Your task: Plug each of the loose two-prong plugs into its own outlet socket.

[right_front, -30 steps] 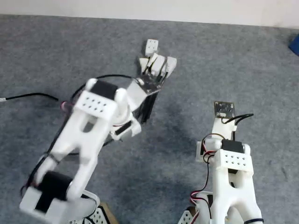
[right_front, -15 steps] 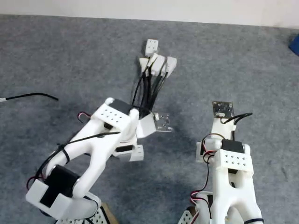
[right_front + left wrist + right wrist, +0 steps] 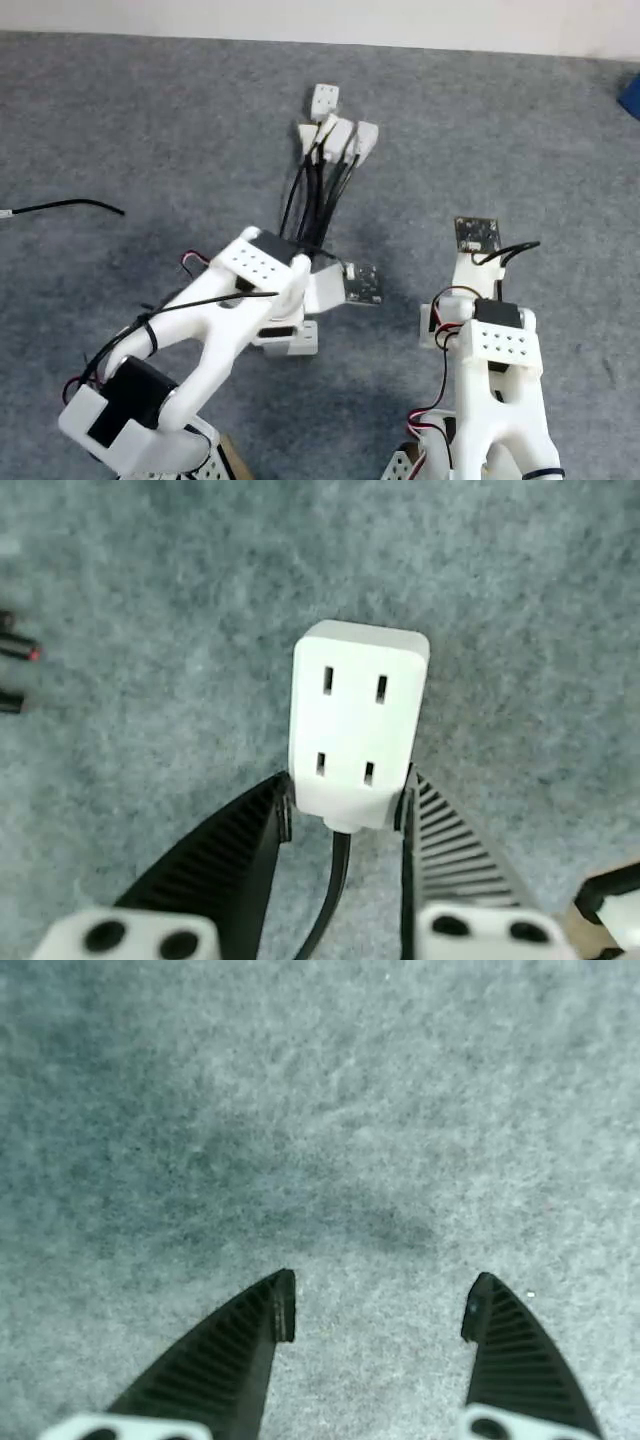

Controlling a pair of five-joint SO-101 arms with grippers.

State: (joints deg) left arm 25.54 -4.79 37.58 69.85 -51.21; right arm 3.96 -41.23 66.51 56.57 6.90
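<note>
Pinching socket (image 3: 355, 720), left claw (image 3: 345, 800), right claw (image 3: 381, 1305) wide

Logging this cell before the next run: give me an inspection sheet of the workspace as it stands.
Surface: grey carpet.
Job's things: white outlet block, four empty slots; white connector blocks clustered at the far middle, plugs or sockets not told apart.
Clutter: nothing seen.
Grippers: left gripper shut on the outlet block at its cord end; right gripper open over bare carpet.
Cables: black cables run from the cluster toward the left arm; loose black cable lies at the left.
Surroundings: pale strip along the far edge; blue object at the right edge.
</note>
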